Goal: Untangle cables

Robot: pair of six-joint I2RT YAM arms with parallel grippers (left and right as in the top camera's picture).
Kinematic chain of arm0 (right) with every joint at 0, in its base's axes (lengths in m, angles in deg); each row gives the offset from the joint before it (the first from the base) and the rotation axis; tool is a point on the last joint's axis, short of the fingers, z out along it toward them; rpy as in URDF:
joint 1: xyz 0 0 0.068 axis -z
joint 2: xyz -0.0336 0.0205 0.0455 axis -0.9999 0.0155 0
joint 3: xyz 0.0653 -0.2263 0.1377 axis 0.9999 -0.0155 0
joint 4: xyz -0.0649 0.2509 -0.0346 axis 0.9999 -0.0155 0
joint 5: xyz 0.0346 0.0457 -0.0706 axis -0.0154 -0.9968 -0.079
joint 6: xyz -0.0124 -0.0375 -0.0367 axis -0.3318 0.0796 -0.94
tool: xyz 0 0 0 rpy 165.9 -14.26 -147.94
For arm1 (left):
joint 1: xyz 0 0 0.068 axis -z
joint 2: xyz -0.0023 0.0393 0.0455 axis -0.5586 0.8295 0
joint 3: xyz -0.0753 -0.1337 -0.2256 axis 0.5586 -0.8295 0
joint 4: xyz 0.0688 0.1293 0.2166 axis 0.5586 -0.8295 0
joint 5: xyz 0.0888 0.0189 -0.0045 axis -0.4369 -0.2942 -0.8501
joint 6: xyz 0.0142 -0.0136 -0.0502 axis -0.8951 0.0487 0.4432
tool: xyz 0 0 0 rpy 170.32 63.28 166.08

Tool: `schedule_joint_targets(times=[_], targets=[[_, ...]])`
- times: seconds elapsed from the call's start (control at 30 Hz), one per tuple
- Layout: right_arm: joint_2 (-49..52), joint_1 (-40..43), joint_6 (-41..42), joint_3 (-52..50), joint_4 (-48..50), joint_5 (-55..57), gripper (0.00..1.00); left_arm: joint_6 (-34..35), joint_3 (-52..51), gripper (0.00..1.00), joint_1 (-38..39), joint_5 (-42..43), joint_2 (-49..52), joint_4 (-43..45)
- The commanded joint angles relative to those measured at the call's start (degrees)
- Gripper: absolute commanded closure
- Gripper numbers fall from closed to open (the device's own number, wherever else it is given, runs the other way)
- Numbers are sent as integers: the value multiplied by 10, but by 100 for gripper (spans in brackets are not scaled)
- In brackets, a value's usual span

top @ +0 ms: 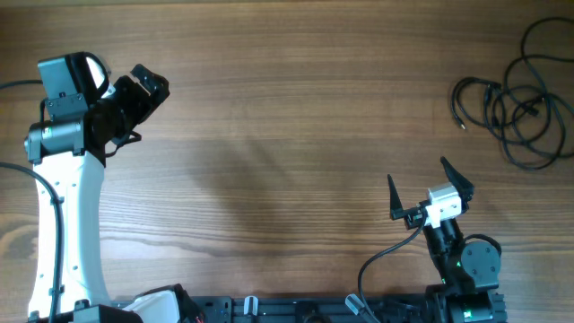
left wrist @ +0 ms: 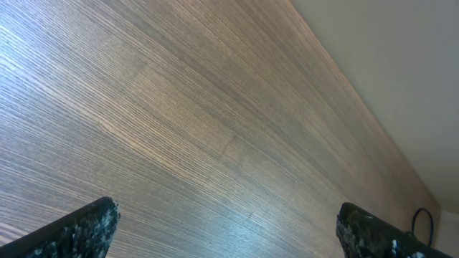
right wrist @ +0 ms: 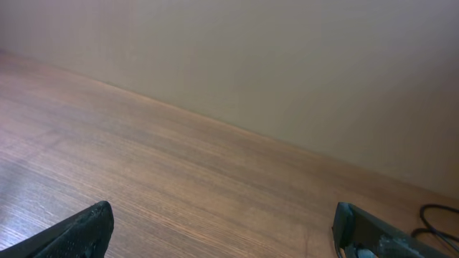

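Observation:
The cables [top: 520,103] are thin black cords lying in a loose tangle of loops at the table's far right, with a small plug end toward the left of the pile. A bit of a loop shows at the right edge of the right wrist view [right wrist: 439,215] and the left wrist view [left wrist: 423,218]. My right gripper [top: 429,184] is open and empty, near the front of the table, well short and left of the cables. My left gripper [top: 151,82] is open and empty at the far left, far from the cables.
The wooden table [top: 287,135] fills the overhead view. A pale wall [right wrist: 287,64] stands behind its far edge. The arm bases and a black rail [top: 314,309] run along the front edge, with thicker black arm wiring [top: 381,256] beside the right base.

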State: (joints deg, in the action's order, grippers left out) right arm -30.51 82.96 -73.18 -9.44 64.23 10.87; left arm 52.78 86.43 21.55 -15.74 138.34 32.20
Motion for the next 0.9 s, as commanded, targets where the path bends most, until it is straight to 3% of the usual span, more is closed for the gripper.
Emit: schedule_joint_targets(times=[0.0, 0.87], targets=[[-7, 2, 1, -1, 2, -5, 0, -9, 4, 0, -3, -1, -1, 1], [-7, 2, 1, 0, 2, -5, 0, -9, 4, 0, -3, -2, -8, 1]])
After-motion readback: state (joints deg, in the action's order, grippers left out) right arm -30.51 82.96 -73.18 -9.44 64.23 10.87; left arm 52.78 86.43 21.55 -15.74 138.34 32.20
